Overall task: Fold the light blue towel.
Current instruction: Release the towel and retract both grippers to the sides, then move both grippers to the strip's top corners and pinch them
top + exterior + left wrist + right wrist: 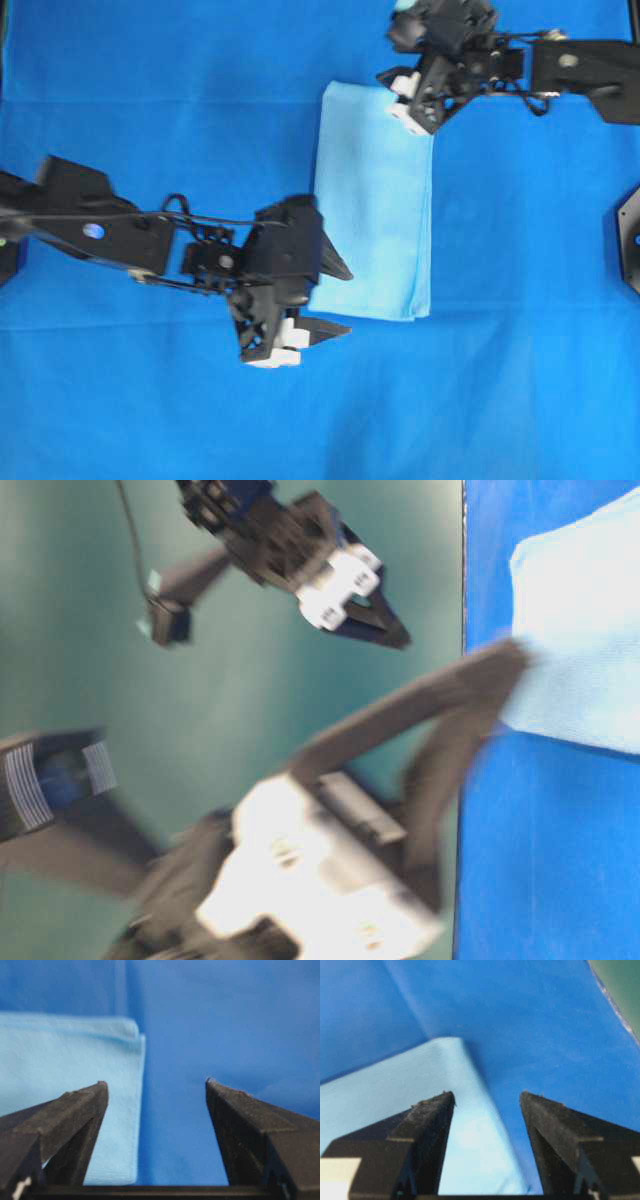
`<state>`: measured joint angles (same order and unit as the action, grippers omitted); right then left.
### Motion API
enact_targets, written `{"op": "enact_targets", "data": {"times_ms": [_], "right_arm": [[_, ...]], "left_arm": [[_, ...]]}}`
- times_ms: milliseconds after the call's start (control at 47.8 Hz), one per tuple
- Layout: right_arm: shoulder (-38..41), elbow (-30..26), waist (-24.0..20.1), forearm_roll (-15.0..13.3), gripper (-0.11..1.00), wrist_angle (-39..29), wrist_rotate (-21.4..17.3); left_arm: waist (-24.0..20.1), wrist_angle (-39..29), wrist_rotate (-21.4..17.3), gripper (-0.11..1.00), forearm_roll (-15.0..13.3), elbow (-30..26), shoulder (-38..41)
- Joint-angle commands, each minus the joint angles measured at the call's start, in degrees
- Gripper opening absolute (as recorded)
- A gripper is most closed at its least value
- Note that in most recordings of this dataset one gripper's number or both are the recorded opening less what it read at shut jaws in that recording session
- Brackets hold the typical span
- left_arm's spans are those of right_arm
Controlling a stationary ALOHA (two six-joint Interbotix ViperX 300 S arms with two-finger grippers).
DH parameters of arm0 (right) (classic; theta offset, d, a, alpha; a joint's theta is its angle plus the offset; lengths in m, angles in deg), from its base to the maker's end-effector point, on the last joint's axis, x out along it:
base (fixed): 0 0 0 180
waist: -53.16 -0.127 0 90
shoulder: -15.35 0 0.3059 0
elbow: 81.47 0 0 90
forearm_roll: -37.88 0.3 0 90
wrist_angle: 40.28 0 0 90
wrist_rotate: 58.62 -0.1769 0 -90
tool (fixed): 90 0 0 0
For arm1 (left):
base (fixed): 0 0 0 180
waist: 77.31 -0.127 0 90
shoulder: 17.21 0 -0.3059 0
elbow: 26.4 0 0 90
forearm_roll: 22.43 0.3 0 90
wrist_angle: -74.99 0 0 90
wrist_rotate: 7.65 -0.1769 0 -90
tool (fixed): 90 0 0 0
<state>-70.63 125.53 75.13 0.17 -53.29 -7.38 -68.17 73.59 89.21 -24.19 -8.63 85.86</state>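
Note:
The light blue towel (372,200) lies folded into a tall rectangle on the darker blue table covering (150,100). My left gripper (348,300) is open at the towel's lower left edge. In the left wrist view the towel (75,1055) lies under the left finger, with its edge between the jaws of the open gripper (156,1082). My right gripper (400,100) is open over the towel's top right corner. In the right wrist view that corner of the towel (420,1075) lies below the spread jaws of the gripper (487,1093). Neither gripper holds anything.
The blue covering (530,1020) reaches all round the towel and ends at a green surface (620,980). A black arm base (630,235) sits at the right edge. In the table-level view both grippers are blurred, the left one (505,670) by the towel (580,630).

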Motion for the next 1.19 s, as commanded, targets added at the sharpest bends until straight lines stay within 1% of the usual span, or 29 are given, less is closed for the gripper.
{"op": "enact_targets", "data": {"times_ms": [0, 105, 251, 377, 440, 544, 628, 775, 921, 1173], "right_arm": [[-6.6, 2.2, -1.7, -0.1, 0.59, 0.4, 0.1], [-13.2, 6.2, -3.5, -0.1, 0.59, 1.4, 0.1], [-23.6, 12.8, -5.7, -0.1, 0.59, 4.5, -0.2], [-31.6, 16.7, -7.1, 0.0, 0.6, 6.1, -0.2], [-35.3, 18.9, -7.6, 0.0, 0.6, 6.9, -0.2], [-39.1, 22.3, -7.7, 0.1, 0.6, 8.2, -0.4], [-41.0, 25.4, -7.7, 0.3, 0.6, 10.0, -0.8], [-41.0, 29.2, -7.7, 1.0, 0.6, 15.0, -1.0], [-39.6, 29.4, -7.7, 1.2, 0.6, 17.1, -1.1], [-39.1, 28.8, -7.6, 1.8, 0.6, 16.7, -1.1]], "left_arm": [[-1.3, 0.1, -1.4, 0.74, 0.2, 0.6, -4.9], [-3.8, 1.6, -3.9, 0.74, 0.3, 3.6, -8.9], [-7.6, 7.1, -5.9, 0.74, 0.2, 9.1, -14.0], [-10.5, 13.8, -7.1, 0.74, 0.3, 15.0, -19.0], [-11.3, 16.0, -7.3, 0.74, 0.2, 17.4, -21.2], [-12.2, 19.1, -7.4, 0.74, 0.3, 21.3, -24.1], [-12.5, 20.9, -7.4, 0.74, 0.2, 23.9, -25.0], [-12.6, 24.9, -7.2, 0.74, 0.1, 27.4, -24.7], [-12.9, 25.6, -7.2, 0.74, 0.1, 27.5, -23.6], [-13.1, 25.6, -7.2, 0.74, 0.1, 26.8, -22.9]]}}
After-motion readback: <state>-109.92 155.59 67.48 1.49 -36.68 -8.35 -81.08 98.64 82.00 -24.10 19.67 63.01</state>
